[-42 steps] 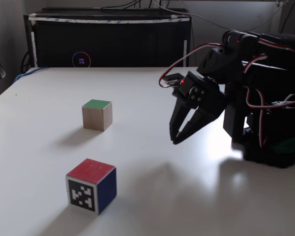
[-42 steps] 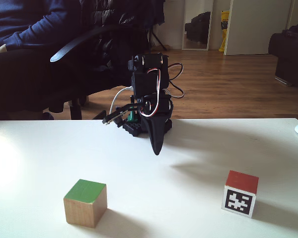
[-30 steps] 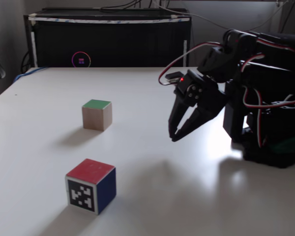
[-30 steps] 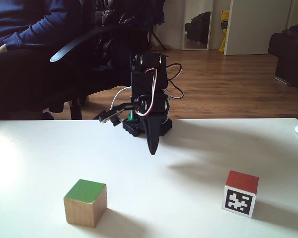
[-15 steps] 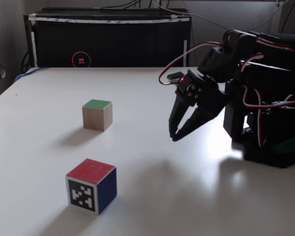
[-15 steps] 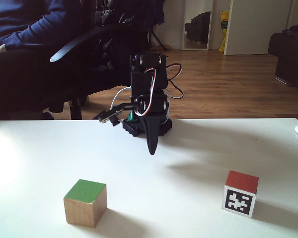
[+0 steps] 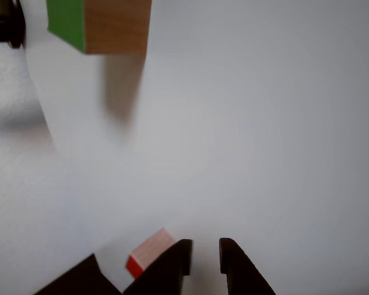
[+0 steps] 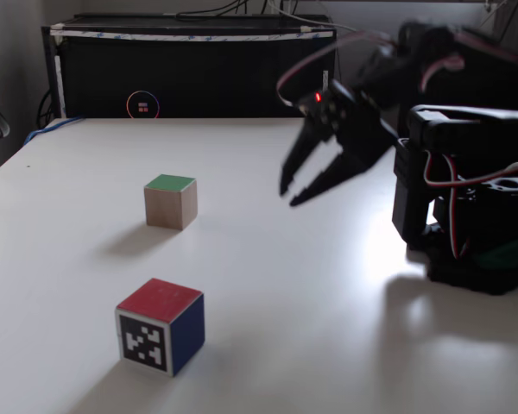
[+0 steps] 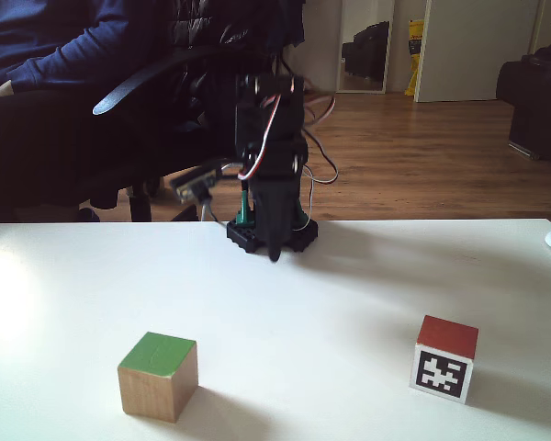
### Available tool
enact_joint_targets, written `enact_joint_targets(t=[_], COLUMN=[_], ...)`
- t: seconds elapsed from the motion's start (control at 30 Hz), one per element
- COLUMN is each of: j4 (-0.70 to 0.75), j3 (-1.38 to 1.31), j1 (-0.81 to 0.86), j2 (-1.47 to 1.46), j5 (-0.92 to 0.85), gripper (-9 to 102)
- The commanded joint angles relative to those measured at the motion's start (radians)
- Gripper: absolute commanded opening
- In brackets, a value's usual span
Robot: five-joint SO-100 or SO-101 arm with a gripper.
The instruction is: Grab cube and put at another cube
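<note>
Tool (image 8: 292, 194) raised off the desk (image 8: 345, 328) since a moment ago, fingers slightly apart, empty. Green cube (image 8: 170, 202) untouched, well apart from red cube (image 8: 161, 325). Reach only beginning.

A home room: wooden floor (image 9: 422, 156), office chair (image 9: 156, 83), mirror (image 9: 365, 46).

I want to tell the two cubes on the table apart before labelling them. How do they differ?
The green-topped cube has plain light wood sides; the red-topped cube has a black-and-white marker on one side and a dark blue side. In a fixed view the green-topped cube lies farther back, the red-topped cube nearer the camera. Both look alike in size, rest flat on the white table and are untouched.
</note>
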Motion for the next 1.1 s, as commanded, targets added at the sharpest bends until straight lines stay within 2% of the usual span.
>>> enact_joint_targets(t=[0.0, 0.1, 0.23, 0.37, 0.77, 1.07], j4=[-0.017, -0.017, -0.015, 0.014, 0.109, 0.150], j3=[-0.239, -0.377, -0.454, -0.537, -0.896, -1.026], j1=[0.025, 0.034, 0.057, 0.083, 0.196, 0.232], j2=[-0.278, -0.448, -0.514, -0.580, -1.054, -1.206], j5=[0.044, 0.072, 0.101, 0.095, 0.060, 0.041], gripper=[10, 17, 30, 32, 33, 35])
